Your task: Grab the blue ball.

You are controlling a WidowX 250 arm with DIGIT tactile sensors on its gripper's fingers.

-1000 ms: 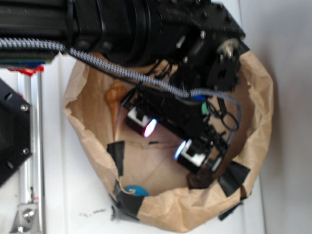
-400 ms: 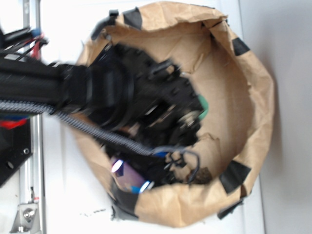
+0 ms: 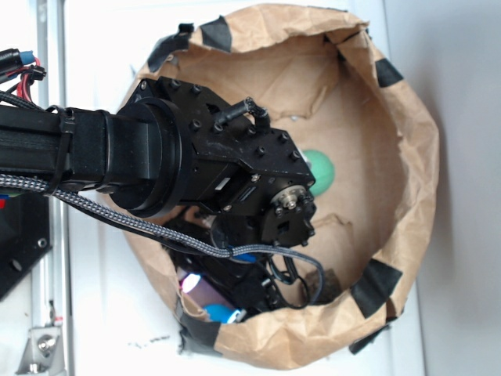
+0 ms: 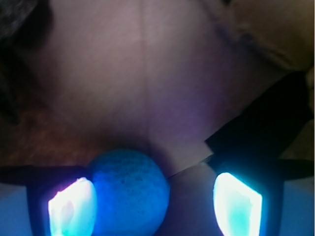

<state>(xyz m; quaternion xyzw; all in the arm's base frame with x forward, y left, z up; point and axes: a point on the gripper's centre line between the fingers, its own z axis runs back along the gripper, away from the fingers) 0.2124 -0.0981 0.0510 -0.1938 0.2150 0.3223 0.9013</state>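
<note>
Teal-blue matte sphere: the blue ball (image 4: 129,191), on the floor of the brown paper bag (image 3: 407,196), at about 6 o'clock of its opening in the exterior view, mostly hidden under the arm.
Gripper (image 4: 155,202): spread wide, pinching nothing. In the wrist view the ball sits between the lit fingertips (image 4: 236,202), off-centre toward 9 o'clock, just beside that pad; the 3 o'clock pad stands well apart.
Judgement: recentring toward 9 o'clock precedes closure.
Green ball (image 3: 321,171): near bag centre, apart.
</note>
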